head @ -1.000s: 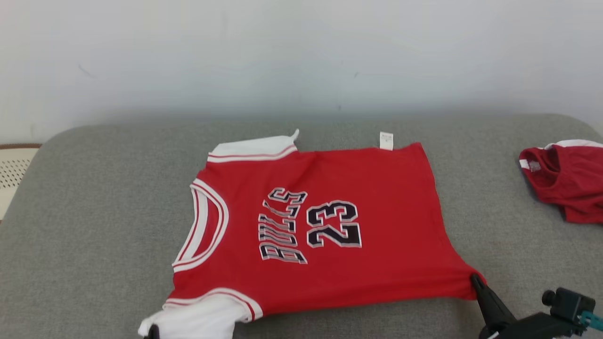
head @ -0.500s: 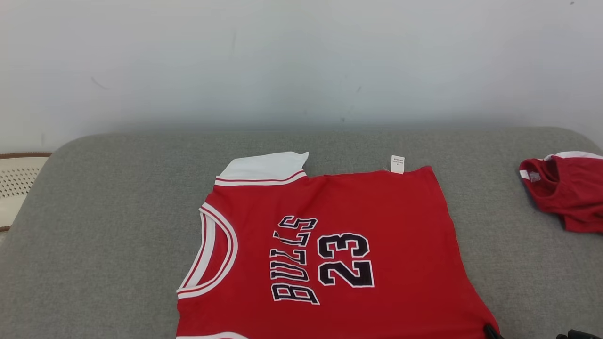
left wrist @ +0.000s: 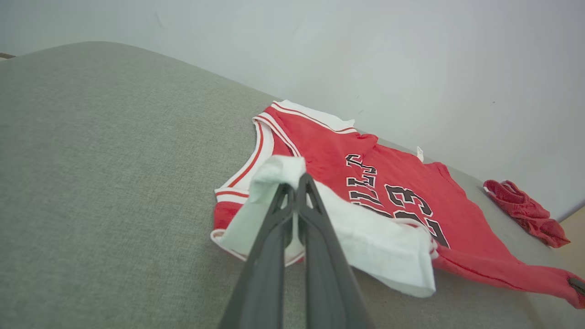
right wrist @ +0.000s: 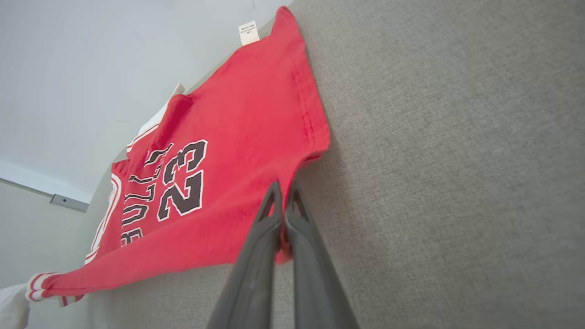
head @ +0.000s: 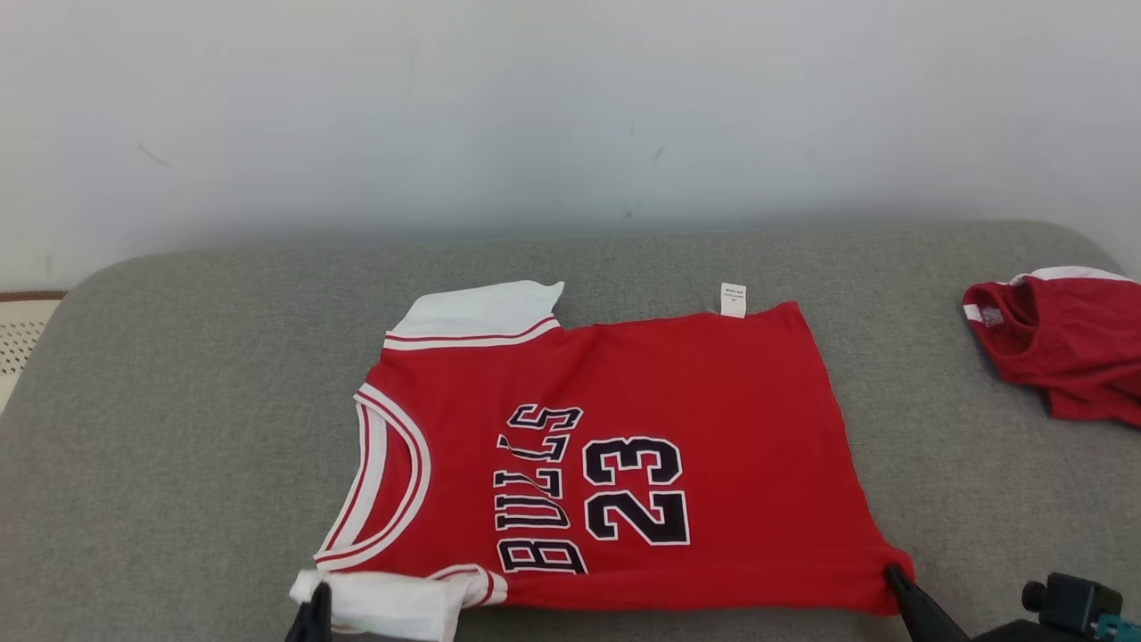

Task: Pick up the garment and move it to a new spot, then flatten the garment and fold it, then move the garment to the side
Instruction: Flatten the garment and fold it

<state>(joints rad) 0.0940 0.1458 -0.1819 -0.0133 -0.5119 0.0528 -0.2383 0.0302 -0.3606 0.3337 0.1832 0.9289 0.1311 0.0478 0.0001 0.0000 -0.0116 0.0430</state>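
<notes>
Dark fingers of the left hand (left wrist: 296, 183) pinch the white sleeve (left wrist: 379, 246) of the red jersey (head: 713, 401) — the right hand (right wrist: 284, 191) is clamped on its near hem corner. The jersey lies spread, print up, on the grey cushion (head: 178, 401) — another red garment (head: 1070, 343) sits well apart to the right.

Matt cloth jersey (head: 695, 392) on coarse woven couch (head: 178, 428).

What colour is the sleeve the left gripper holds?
White, with red-striped trim. The sleeve in the left gripper shows best in the left wrist view.
</notes>
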